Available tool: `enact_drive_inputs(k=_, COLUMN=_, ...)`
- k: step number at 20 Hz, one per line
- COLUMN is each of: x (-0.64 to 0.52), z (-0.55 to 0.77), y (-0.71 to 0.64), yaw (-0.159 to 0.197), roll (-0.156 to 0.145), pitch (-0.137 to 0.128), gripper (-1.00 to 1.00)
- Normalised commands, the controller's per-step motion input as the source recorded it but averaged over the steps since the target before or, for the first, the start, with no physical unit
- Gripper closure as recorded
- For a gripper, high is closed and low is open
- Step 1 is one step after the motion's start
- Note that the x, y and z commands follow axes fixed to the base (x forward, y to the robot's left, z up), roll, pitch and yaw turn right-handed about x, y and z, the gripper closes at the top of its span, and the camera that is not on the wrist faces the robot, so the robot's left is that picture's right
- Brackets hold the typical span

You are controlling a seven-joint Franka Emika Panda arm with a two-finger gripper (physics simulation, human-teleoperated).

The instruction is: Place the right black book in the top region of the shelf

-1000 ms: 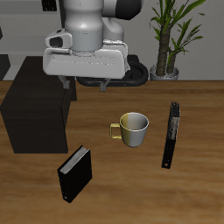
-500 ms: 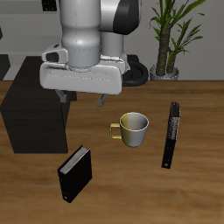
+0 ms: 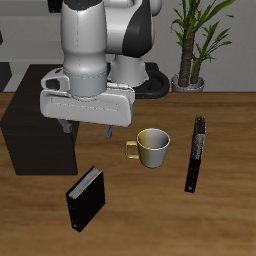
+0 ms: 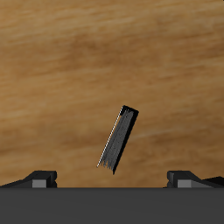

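Exterior view: end effector (image 3: 85, 129) released, empty, above the table, chunky black book (image 3: 85, 199) nearer the front edge.

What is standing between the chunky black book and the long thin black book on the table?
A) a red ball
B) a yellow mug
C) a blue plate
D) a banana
B: a yellow mug stands on the wood between the chunky black book and the thin black book.

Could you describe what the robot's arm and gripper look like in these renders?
The arm has rounded, glossy white-grey shells with black sections at the joints. The gripper has a wide, pale grey boxy body with short dark fingers beneath. No cables or markings are discernible.
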Motion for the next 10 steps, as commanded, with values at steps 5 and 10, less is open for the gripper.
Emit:
enact_drive_inputs(k=5, x=0.08, z=-0.22, y=-0.11, yaw=-0.035, roll=-0.011, pitch=-0.003, gripper=-1.0)
enact_drive_inputs(k=10, x=0.07, z=-0.3, y=-0.14, yaw=-0.034, roll=-0.013, pitch=0.01, gripper=-1.0)
